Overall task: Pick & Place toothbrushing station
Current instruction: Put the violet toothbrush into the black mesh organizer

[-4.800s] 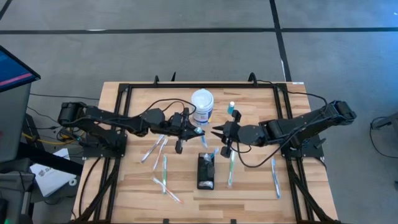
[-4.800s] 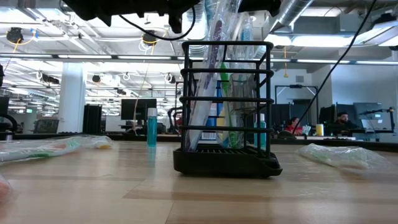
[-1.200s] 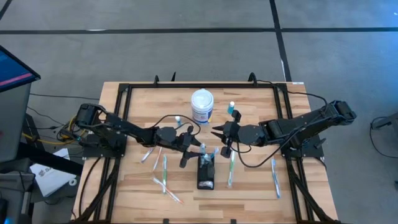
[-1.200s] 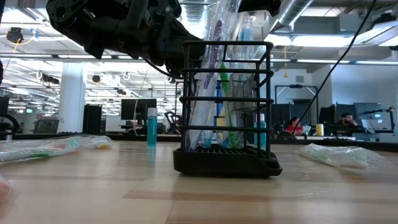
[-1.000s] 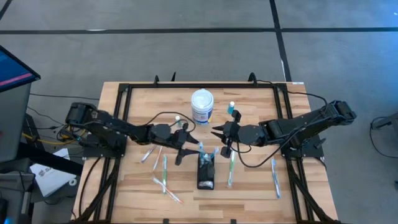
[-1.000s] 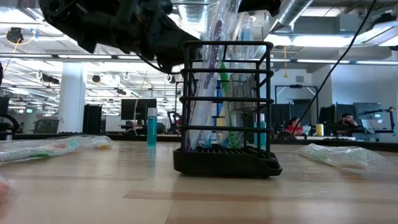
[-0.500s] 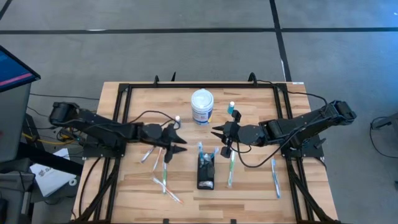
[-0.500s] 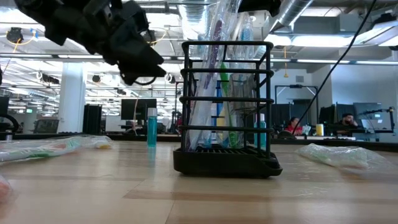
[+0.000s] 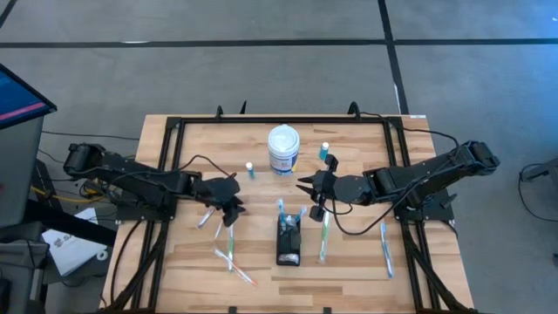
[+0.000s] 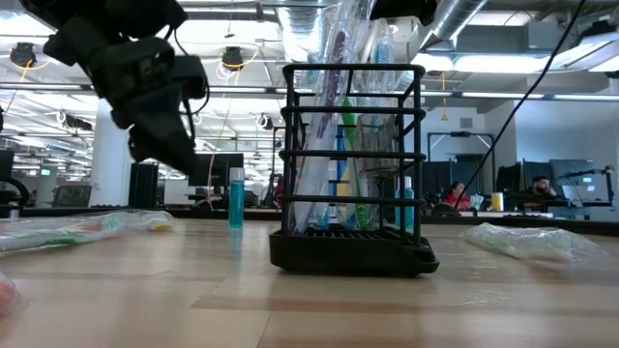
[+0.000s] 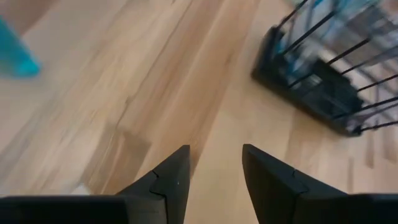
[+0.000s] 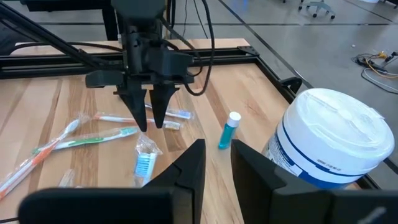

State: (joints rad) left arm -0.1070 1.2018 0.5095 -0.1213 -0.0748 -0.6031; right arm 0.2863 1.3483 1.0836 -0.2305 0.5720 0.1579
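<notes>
Centrally, toward the bench's (image 9: 349,262) front edge, stood the black slotted holder (image 9: 289,240), with wrapped toothbrushes upright in it. Well to its left, the left claw (image 9: 231,212) hung above loose toothbrushes (image 9: 228,237), its fingers (image 11: 168,177) parted with only bare wood showing between them, grasping nothing. Just right of the holder's back end, the right claw (image 9: 305,186) hovered near the white tub (image 9: 283,149); its fingers (image 12: 193,163) stood a narrow gap apart, released around nothing. A small teal bottle (image 12: 230,129) stood beside the tub.
</notes>
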